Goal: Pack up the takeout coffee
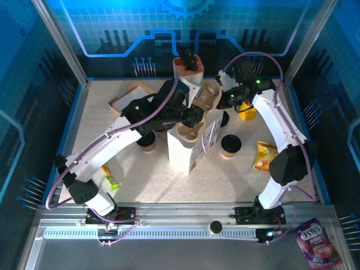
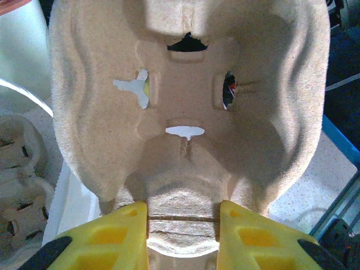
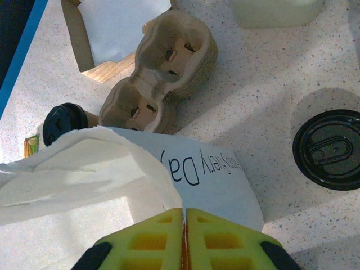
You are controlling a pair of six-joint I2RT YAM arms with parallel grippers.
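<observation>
The left gripper (image 2: 183, 236) is clenched on the middle bridge of a pulp carrier (image 2: 185, 112), holding it at the mouth of the white bag (image 1: 184, 154) in the middle of the table (image 1: 140, 180). The right gripper (image 3: 184, 239), at 1 o'clock of the bag, has its fingers pressed flat together at the bag's rim, and I cannot tell whether paper is caught between them. 1 lidded cup (image 1: 230, 145) stands near the bag at 3 o'clock, and a 2nd cup (image 1: 147, 142) stands at 9 o'clock, half under the left arm
</observation>
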